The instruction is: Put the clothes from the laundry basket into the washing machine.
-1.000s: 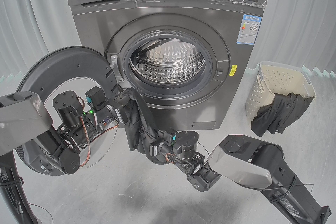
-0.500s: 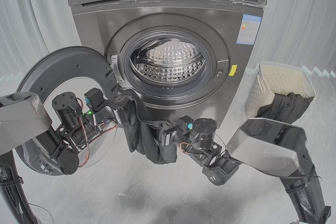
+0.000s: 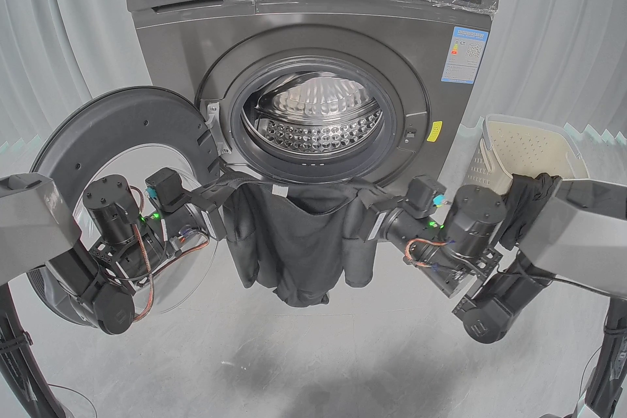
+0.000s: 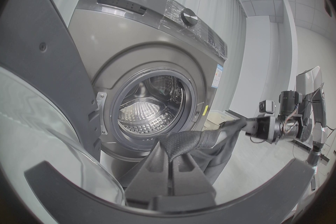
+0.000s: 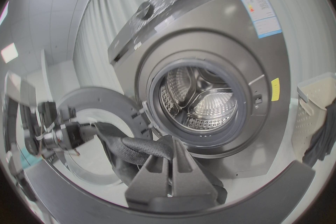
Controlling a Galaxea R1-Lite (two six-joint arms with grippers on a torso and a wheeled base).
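Note:
A black garment (image 3: 297, 236) hangs spread out in front of the grey washing machine (image 3: 313, 80), just below its open drum (image 3: 313, 112). My left gripper (image 3: 225, 194) is shut on the garment's left end, and the black cloth (image 4: 189, 139) bunches over its tips. My right gripper (image 3: 369, 204) is shut on the right end, where the cloth (image 5: 140, 147) folds over its closed fingers. The cream laundry basket (image 3: 522, 155) stands to the machine's right with another dark garment (image 3: 526, 204) draped over its front rim.
The machine's round door (image 3: 124, 132) stands swung open on the left, close behind my left arm. Bare grey floor (image 3: 313, 347) lies below the hanging garment. A pale curtain (image 3: 568, 14) backs the scene.
My right gripper has swung from low centre up and to the right, pulling the bunched garment out into a wide sheet. The left gripper has barely shifted.

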